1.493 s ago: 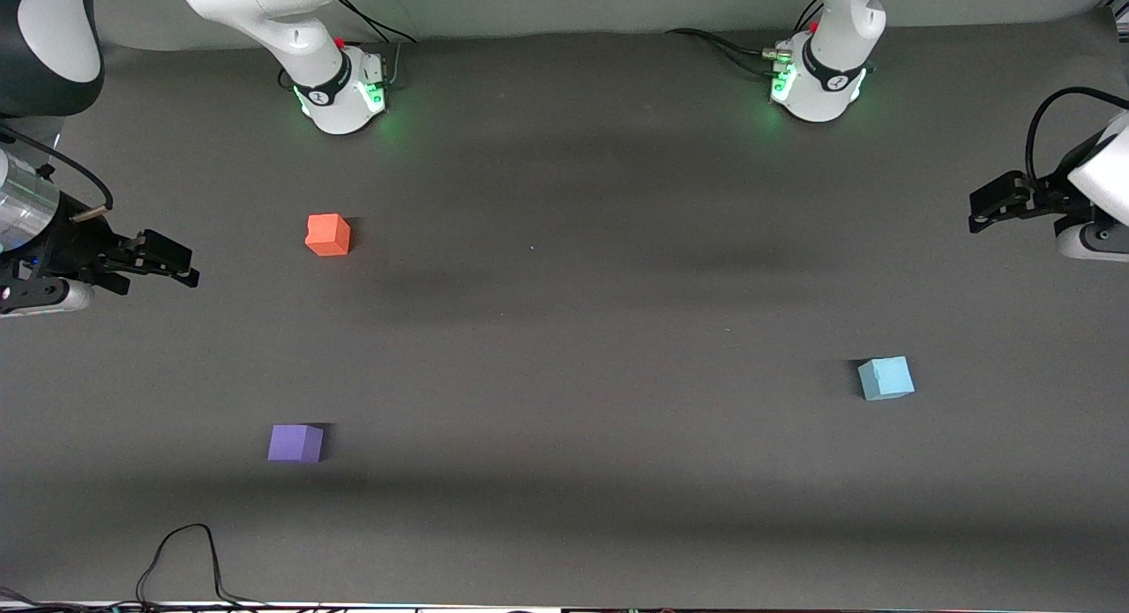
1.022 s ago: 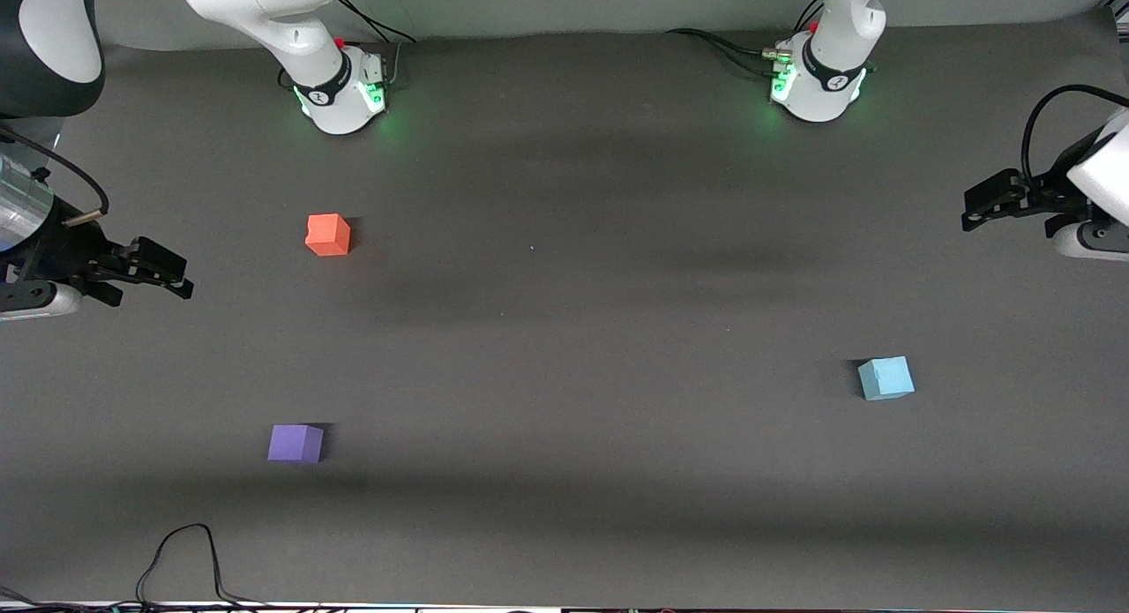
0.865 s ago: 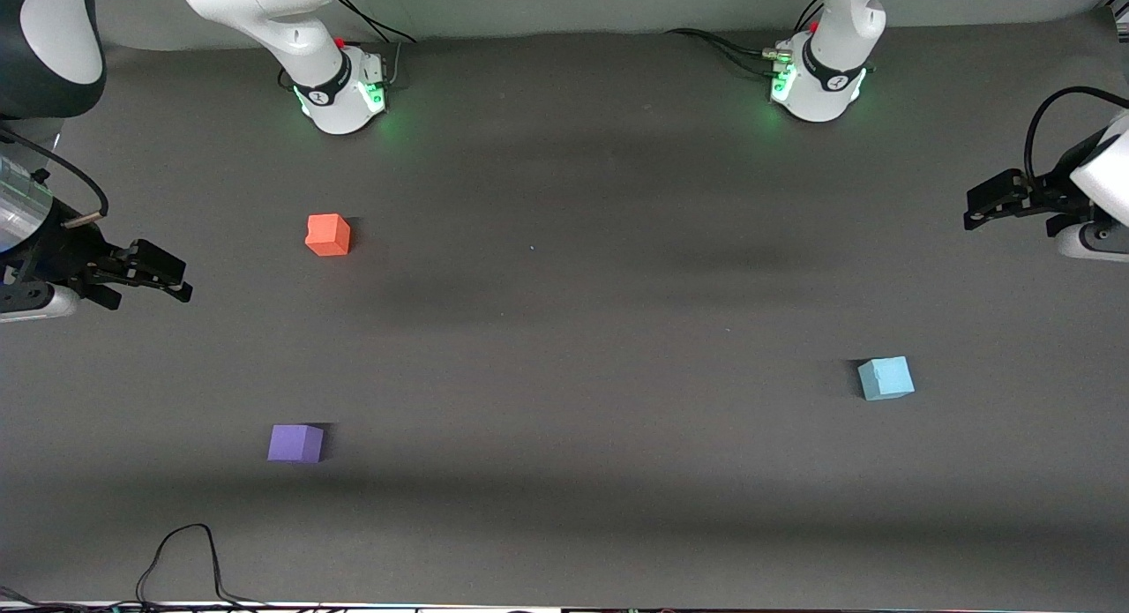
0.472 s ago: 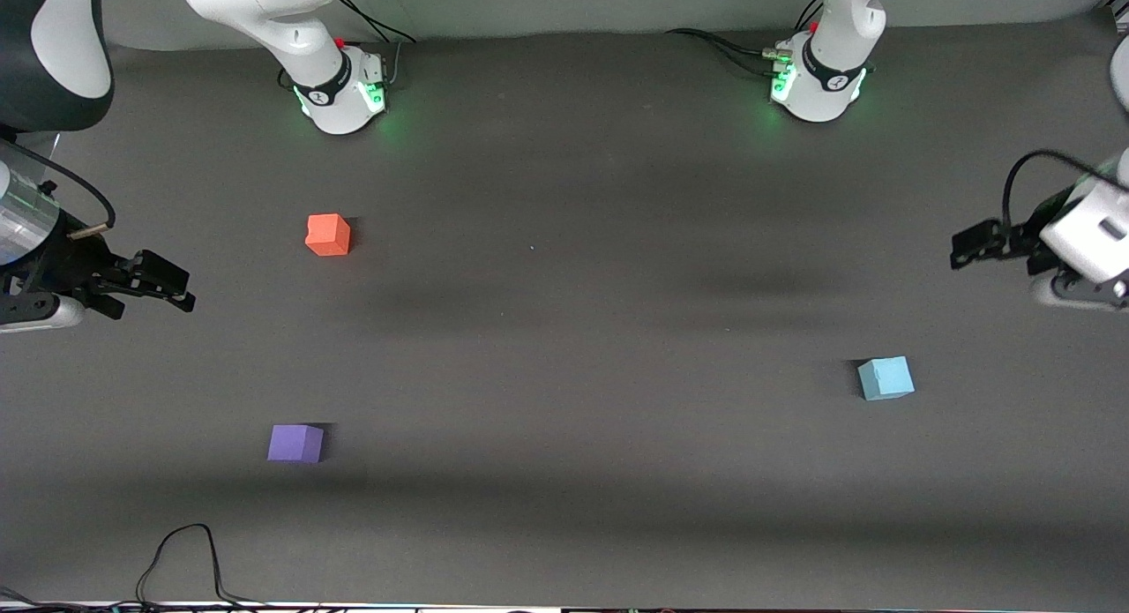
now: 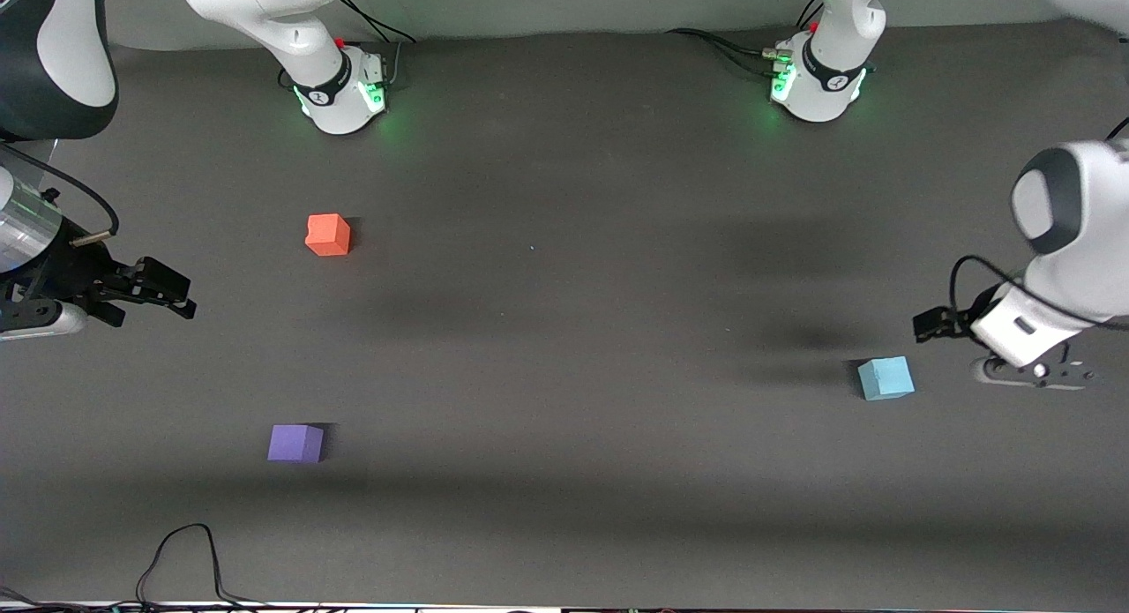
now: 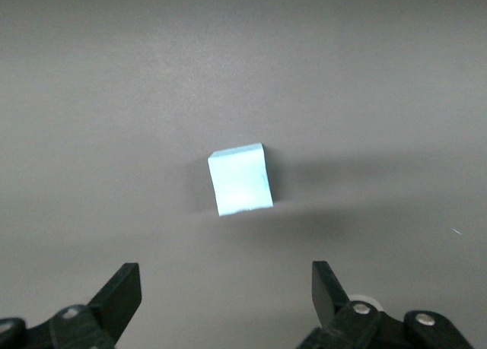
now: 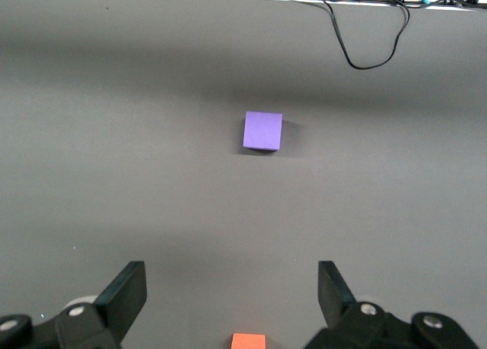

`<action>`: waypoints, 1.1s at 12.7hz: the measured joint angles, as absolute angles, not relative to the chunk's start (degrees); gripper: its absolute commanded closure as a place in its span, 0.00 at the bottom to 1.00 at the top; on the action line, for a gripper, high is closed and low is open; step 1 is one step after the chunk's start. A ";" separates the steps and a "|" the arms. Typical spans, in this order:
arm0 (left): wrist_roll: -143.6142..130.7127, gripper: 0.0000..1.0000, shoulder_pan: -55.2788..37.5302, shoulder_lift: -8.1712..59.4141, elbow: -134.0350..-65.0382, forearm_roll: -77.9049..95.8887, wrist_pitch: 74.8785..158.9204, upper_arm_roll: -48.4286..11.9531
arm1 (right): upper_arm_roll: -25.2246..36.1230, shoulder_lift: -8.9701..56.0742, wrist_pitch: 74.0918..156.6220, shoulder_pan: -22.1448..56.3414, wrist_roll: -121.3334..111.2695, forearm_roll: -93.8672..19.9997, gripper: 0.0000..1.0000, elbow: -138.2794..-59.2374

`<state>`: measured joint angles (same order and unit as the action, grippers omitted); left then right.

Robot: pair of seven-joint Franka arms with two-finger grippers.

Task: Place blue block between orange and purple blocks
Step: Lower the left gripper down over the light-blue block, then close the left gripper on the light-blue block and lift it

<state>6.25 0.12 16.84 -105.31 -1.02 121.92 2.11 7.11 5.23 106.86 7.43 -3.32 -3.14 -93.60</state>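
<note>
The blue block is a small pale sky-blue cube with a matte, foam-like surface, resting flat on the dark grey counter toward the left arm's end, roughly midway between the edge by the robot bases and the edge by the front camera. In the left wrist view it sits turned slightly askew, untouched, with bare counter all around it.

The left gripper hangs in the air just beside the blue block, its fingers spread wide and holding nothing; in the front view the white wrist covers most of it.

The orange block and the purple block lie well apart from the blue one, toward the right arm's end, the orange nearer the bases and the purple nearer the front camera, with open counter between them. The right gripper waits over that end's edge, fingers spread and empty.

A black cable loops onto the counter at the camera-side edge. The orange block is cut off at the border of the right wrist view.
</note>
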 measured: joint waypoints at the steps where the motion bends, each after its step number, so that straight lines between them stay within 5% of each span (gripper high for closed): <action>1: 6.25 0.00 0.60 18.70 -105.72 -1.02 124.62 2.12 | 7.15 5.30 106.86 7.42 -3.32 -3.14 0.00 -93.59; 11: 0.98 0.00 1.08 34.23 -106.06 -0.89 141.77 1.12 | 8.54 6.62 106.85 6.20 -4.48 -3.11 0.00 -93.57; 12: 0.78 0.17 1.08 34.64 -106.06 -0.88 141.86 1.12 | 8.64 6.64 106.83 6.20 -4.48 -3.11 0.00 -93.58; 13: 0.61 0.51 1.08 34.76 -106.06 -0.88 141.85 1.12 | 8.71 6.64 106.83 6.20 -4.49 -3.11 0.00 -93.57; 14: 0.46 0.60 1.08 34.73 -106.02 -0.88 141.84 1.12 | 8.78 6.64 106.83 6.20 -4.49 -3.11 0.00 -93.57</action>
